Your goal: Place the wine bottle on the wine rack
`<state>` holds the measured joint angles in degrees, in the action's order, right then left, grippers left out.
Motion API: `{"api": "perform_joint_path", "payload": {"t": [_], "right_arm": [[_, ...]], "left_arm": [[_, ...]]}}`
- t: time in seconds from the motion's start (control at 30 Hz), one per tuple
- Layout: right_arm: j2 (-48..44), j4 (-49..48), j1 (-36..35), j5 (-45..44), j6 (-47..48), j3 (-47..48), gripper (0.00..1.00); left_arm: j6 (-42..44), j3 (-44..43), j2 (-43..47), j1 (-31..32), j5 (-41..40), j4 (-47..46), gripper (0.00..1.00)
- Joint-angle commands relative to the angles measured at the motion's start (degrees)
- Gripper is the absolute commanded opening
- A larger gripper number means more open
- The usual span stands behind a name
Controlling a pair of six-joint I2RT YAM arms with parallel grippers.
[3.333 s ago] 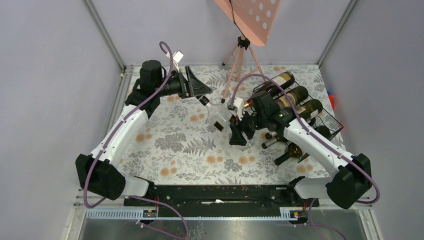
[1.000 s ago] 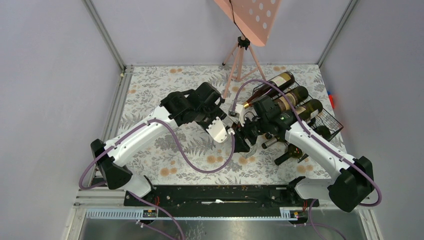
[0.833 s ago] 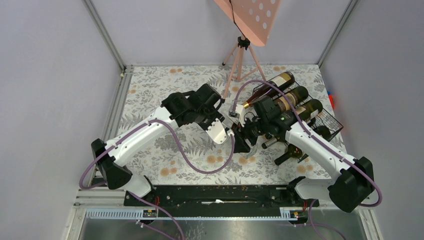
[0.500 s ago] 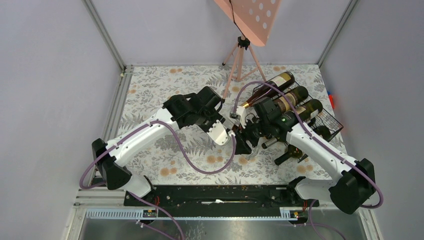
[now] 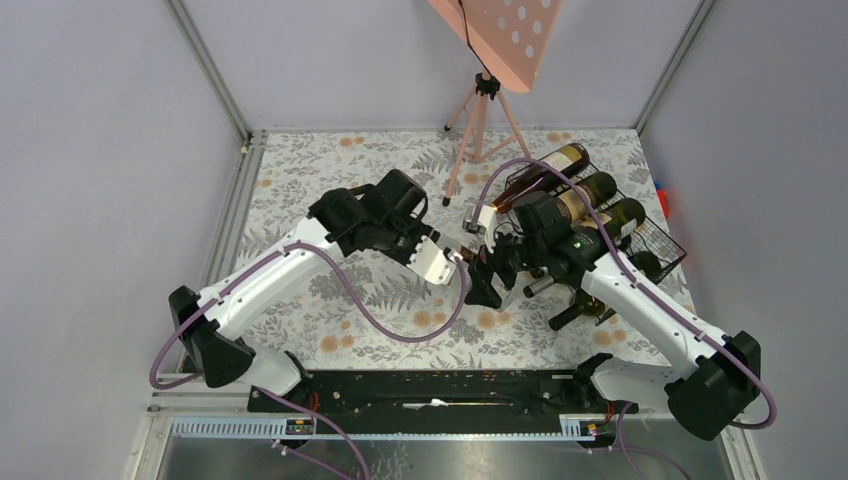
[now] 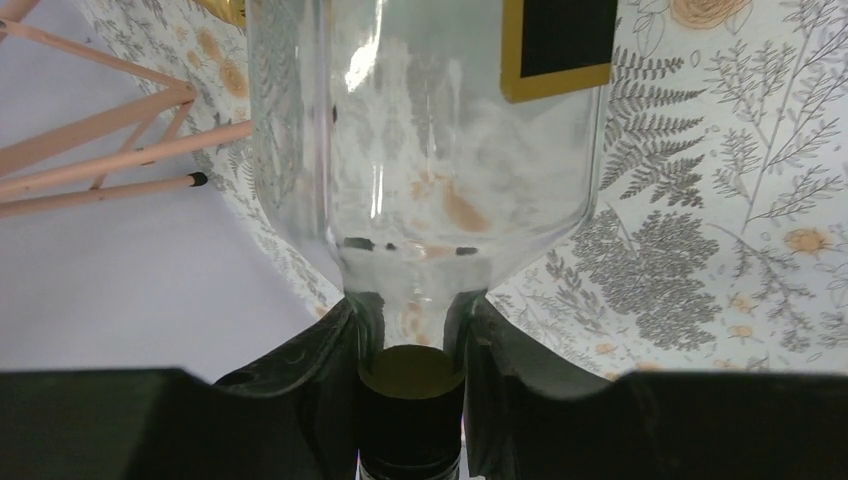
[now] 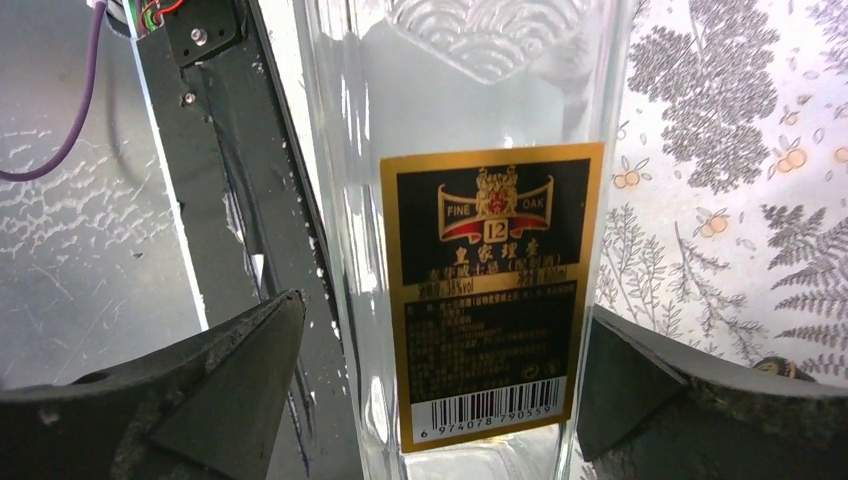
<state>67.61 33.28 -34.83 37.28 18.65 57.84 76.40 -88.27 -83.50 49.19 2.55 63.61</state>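
The wine bottle [image 6: 430, 150] is clear glass with a black and gold label [image 7: 490, 300] and a dark cap [image 6: 410, 380]. It hangs above the floral table between the two arms [image 5: 470, 268]. My left gripper [image 6: 410, 320] is shut on its neck just above the cap. My right gripper [image 7: 440, 340] stands open around the bottle's body, and a gap shows between one of its fingers [image 7: 230, 370] and the glass. The black wire wine rack [image 5: 655, 240] sits at the right behind the right arm and holds several dark bottles [image 5: 578, 188].
A pink tripod stand [image 5: 478, 120] with a perforated pink desk stands at the back centre. More dark bottles [image 5: 575, 310] lie in the rack's lower rows. Purple cables loop from both arms. A black rail [image 5: 430, 385] runs along the near edge.
My right gripper has opened off the bottle's body. My left gripper has closed on the neck, and the left arm has drawn slightly back and left.
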Motion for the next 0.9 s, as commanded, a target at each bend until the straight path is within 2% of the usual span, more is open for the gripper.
{"api": "perform_joint_path", "payload": {"t": [0.0,0.47,0.67,0.87], "right_arm": [[-2.32,-2.01,-0.37,0.76,0.86,0.3,1.0],[-6.06,-1.88,2.17,-3.22,1.19,1.13,1.0],[-10.16,-2.16,8.01,-2.45,-0.64,1.72,1.0],[-15.13,-2.38,15.81,-2.82,-3.54,3.15,1.0]], "left_arm": [[-4.92,0.72,5.2,-3.66,4.69,-4.25,0.0],[-9.19,8.52,13.1,-14.07,12.21,-5.37,0.0],[-12.6,10.16,15.88,-19.59,18.24,-6.62,0.0],[-20.01,11.11,17.55,-20.19,23.6,-8.66,0.0]]}}
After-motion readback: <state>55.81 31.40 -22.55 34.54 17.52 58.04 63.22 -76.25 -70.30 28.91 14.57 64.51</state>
